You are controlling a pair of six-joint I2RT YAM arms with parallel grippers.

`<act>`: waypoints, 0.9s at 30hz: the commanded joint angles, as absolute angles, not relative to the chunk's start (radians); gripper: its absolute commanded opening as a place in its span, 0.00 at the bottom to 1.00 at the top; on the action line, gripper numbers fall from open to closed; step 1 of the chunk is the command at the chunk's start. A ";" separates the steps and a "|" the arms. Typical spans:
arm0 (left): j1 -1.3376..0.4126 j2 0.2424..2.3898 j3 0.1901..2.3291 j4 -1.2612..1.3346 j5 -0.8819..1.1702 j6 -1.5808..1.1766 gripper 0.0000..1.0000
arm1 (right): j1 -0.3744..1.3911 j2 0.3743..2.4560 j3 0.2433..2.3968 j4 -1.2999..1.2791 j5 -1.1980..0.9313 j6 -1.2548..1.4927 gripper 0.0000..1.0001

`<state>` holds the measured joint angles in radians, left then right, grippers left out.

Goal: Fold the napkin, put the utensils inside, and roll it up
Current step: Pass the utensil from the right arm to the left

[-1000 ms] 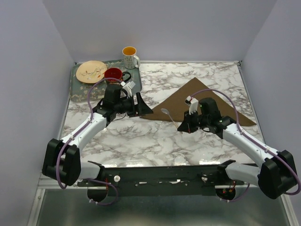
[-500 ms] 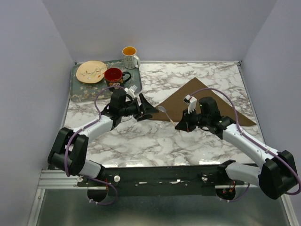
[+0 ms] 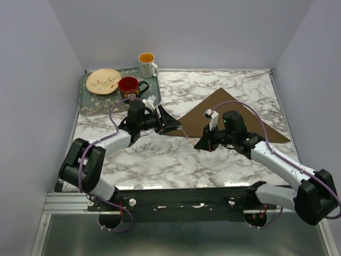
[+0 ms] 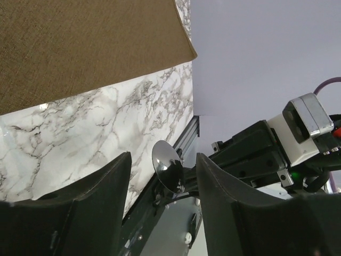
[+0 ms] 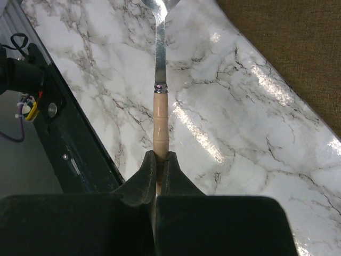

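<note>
My right gripper (image 5: 160, 160) pinches the spoon (image 5: 161, 114), which looks light, stiff and slick, by its handle end, left gripper (image 4: 162, 162) wide around the bowl; I'd take the soft napkin (image 4: 80, 48) by a corner.

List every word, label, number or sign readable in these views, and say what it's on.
None can be read.
The white mug carries small dark marks, too small to tell whether they are letters.
The plate shows a painted pattern, not text.
</note>
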<state>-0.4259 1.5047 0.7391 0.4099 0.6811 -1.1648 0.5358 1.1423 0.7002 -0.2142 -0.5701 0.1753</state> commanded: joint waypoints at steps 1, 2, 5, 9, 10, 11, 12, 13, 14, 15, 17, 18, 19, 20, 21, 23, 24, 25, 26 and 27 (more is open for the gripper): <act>-0.440 1.508 0.762 0.442 0.667 -1.167 0.57 | 0.545 1.138 0.692 -0.164 -0.621 0.189 0.01; -0.440 1.511 0.765 0.442 0.669 -1.166 0.56 | 0.545 1.140 0.689 -0.158 -0.632 0.192 0.01; -0.442 1.516 0.775 0.443 0.675 -1.147 0.40 | 0.557 1.146 0.684 -0.156 -0.632 0.184 0.01; -0.437 1.503 0.781 0.434 0.684 -1.105 0.00 | 0.563 1.147 0.695 -0.188 -0.623 0.190 0.04; -0.434 1.496 0.782 0.433 0.690 -1.085 0.00 | 0.563 1.149 0.722 -0.201 -0.627 0.196 0.22; -0.434 1.477 0.782 0.440 0.734 -1.031 0.00 | 0.563 1.155 0.738 -0.213 -0.662 0.202 0.30; -0.434 1.465 0.784 0.454 0.765 -1.007 0.00 | 0.563 1.164 0.764 -0.251 -0.685 0.196 0.36; -0.436 1.453 0.785 0.489 0.808 -0.984 0.00 | 0.563 1.170 0.796 -0.288 -0.701 0.183 0.44; -0.437 1.428 0.782 0.518 0.851 -0.976 0.00 | 0.561 1.173 0.851 -0.319 -0.706 0.178 0.48; -0.439 1.414 0.766 0.561 0.944 -0.985 0.00 | 0.561 1.177 0.871 -0.334 -0.730 0.186 0.51; -0.445 1.363 0.753 0.637 1.008 -0.983 0.00 | 0.563 1.172 0.926 -0.341 -0.790 0.183 0.59; -0.443 1.339 0.743 0.640 1.053 -0.957 0.00 | 0.563 1.167 0.936 -0.339 -0.863 0.172 0.62; -0.445 1.316 0.735 0.652 1.074 -0.953 0.00 | 0.561 1.166 0.946 -0.341 -0.894 0.164 0.64; -0.445 1.280 0.729 0.666 1.104 -0.956 0.00 | 0.561 1.166 0.953 -0.341 -0.923 0.157 0.67; -0.448 1.264 0.716 0.696 1.129 -0.972 0.00 | 0.561 1.164 0.959 -0.339 -0.964 0.137 0.68; -0.459 1.241 0.710 0.832 1.204 -1.073 0.00 | 0.561 1.173 0.969 -0.341 -1.023 0.120 0.70; -0.463 1.239 0.716 0.883 1.230 -1.110 0.00 | 0.561 1.175 0.985 -0.339 -1.087 0.103 0.71; -0.466 1.236 0.719 0.973 1.280 -1.183 0.00 | 0.561 1.175 0.989 -0.337 -1.113 0.091 0.71; -0.469 1.230 0.721 1.029 1.291 -1.222 0.00 | 0.561 1.164 0.992 -0.334 -1.141 0.081 0.71; -0.471 1.227 0.721 1.090 1.299 -1.271 0.00 | 0.561 1.160 0.997 -0.324 -1.190 0.075 0.71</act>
<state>-0.4564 1.2434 0.7288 0.7807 1.1259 -1.0801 0.5564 1.1732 0.9592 -0.3061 -0.9512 0.1387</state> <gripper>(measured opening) 0.033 0.708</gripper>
